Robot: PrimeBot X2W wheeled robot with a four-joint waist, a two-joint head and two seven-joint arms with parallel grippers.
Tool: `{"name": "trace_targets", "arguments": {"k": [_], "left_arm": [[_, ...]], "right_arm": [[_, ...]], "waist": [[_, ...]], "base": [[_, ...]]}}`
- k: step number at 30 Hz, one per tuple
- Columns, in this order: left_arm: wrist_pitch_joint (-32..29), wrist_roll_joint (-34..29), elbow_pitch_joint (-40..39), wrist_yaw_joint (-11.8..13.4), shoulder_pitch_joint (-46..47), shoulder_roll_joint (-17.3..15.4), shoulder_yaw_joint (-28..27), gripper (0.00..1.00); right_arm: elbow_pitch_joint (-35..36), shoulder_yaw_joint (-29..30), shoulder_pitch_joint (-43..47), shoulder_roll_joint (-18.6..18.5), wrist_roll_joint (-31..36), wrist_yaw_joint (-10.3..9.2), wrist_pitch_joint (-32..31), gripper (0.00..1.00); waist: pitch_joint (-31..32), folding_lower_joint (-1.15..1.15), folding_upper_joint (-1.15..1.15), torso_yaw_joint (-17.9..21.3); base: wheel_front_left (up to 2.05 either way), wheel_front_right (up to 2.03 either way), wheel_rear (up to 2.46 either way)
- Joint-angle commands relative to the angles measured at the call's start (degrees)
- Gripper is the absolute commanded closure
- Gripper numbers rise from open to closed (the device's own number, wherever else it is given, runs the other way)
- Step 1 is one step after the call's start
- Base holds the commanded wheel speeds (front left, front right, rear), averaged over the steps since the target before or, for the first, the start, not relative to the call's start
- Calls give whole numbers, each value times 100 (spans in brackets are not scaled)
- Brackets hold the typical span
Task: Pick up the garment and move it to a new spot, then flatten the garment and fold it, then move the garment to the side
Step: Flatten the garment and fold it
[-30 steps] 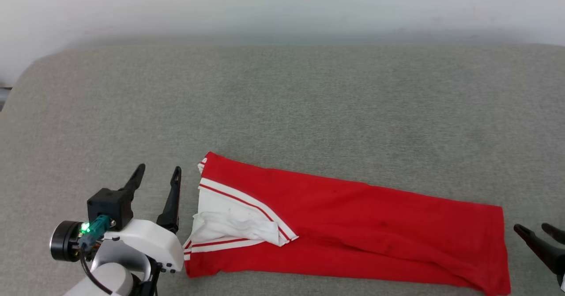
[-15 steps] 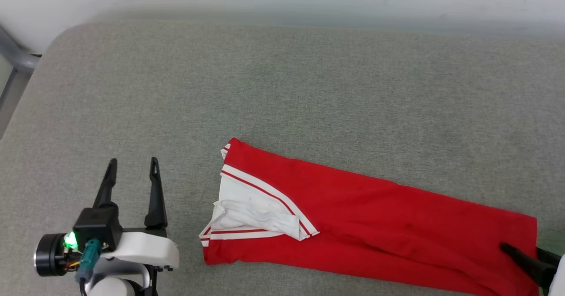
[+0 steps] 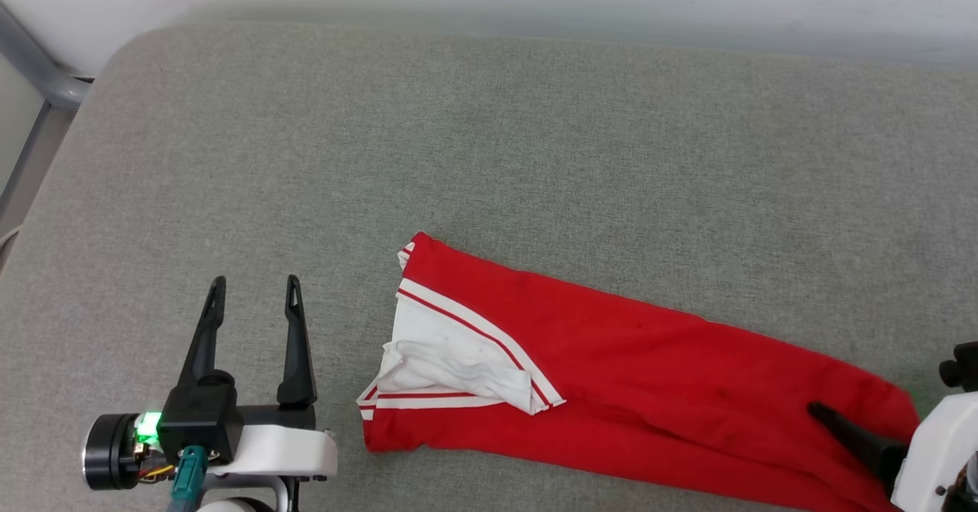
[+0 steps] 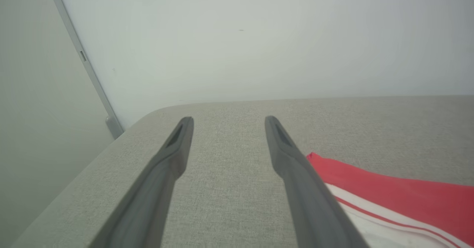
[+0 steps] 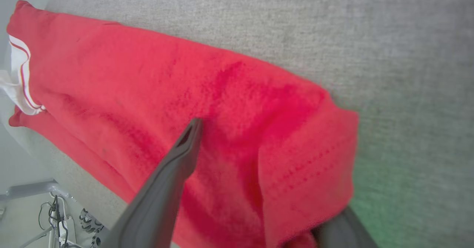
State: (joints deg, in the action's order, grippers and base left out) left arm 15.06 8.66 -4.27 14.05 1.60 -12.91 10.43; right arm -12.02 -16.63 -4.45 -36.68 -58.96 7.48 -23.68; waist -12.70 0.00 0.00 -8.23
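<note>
The garment lies folded into a long red strip on the grey cushion, its white panel and striped trim at the left end. My left gripper is held open above the cushion just left of that end, touching nothing; in the left wrist view the garment's red and white edge lies right of its right finger. My right gripper is open at the garment's right end. In the right wrist view one finger lies over the red cloth and the other is hidden under the raised hem.
The grey cushion stretches wide behind and left of the garment, with a white wall along its far edge. A grey metal rail stands off its left corner. Cables lie on the floor below the near edge.
The camera has turned, shifting the whole picture. My right gripper has moved in from the right onto the garment's right end. My left gripper has straightened and stands a little further from the garment.
</note>
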Motion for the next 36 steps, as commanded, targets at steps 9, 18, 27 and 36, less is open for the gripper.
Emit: {"name": "trace_targets", "arguments": {"k": [9, 18, 27, 36], "left_arm": [[14, -412, -13, -388, -243, 366, -444, 0], [14, -667, 13, -589, -380, 486, -526, 0], [14, -704, 126, -692, -487, 541, -575, 0], [14, -755, 198, -799, -606, 584, -592, 0]], "right_arm": [[-407, -277, -93, -214, 113, -4, 407, 100], [-846, 0, -459, -857, 35, -5, 492, 100], [-1309, 184, -641, -1095, 257, -5, 266, 100], [-375, 345, -335, -923, 112, -2, -241, 100]], "waist": [[98, 0, 0, 54], [219, 0, 0, 151], [355, 0, 0, 174], [527, 0, 0, 304]], "base": [[0, 0, 0], [0, 0, 0], [0, 0, 0], [0, 0, 0]]}}
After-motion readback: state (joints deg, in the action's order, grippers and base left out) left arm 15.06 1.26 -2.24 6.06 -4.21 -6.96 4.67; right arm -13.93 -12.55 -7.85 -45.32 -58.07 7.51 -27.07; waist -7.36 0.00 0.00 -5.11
